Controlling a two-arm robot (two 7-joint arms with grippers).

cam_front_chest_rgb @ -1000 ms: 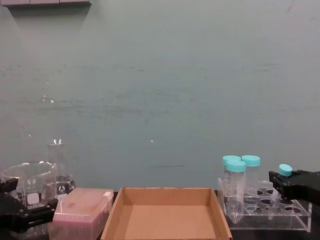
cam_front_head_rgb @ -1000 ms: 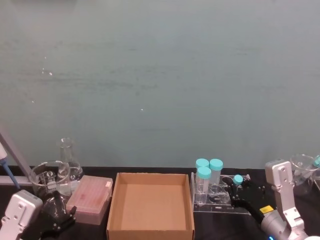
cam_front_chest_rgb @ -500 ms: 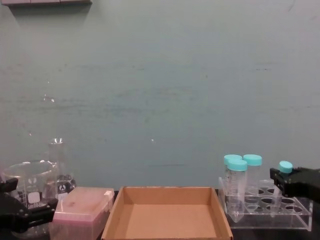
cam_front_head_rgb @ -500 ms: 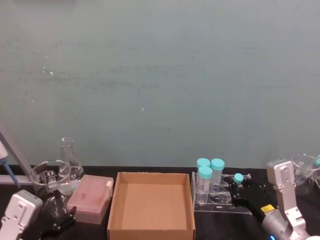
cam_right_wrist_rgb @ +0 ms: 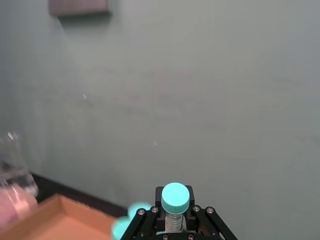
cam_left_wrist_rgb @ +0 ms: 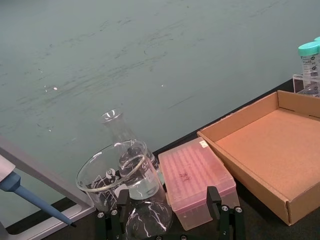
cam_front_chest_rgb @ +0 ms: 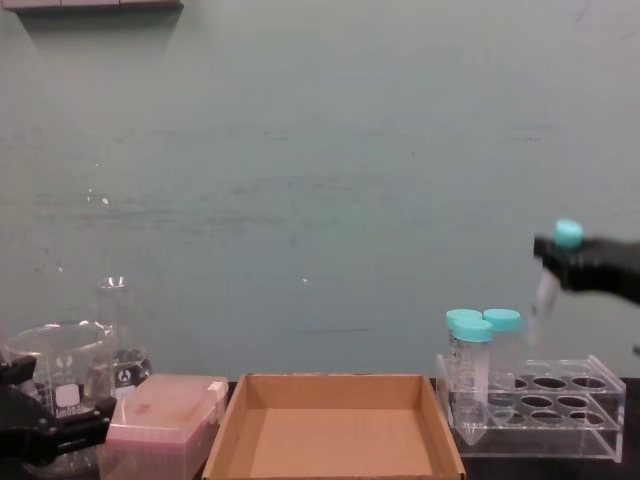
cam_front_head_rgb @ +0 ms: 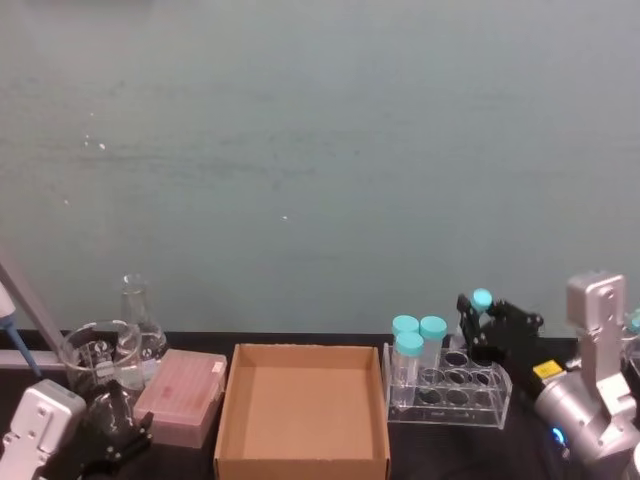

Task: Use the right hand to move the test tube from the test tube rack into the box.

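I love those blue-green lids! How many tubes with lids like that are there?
4. Three wide tubes stand together at the rack's left end. One slim test tube is held above the rack in the right pincer. Another may be hidden behind the right arm.

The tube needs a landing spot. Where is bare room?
The box floor is bare, between pink box and rack. The right gripper holds the tube above the rack. The beaker, flask and pink box crowd by the left gripper.
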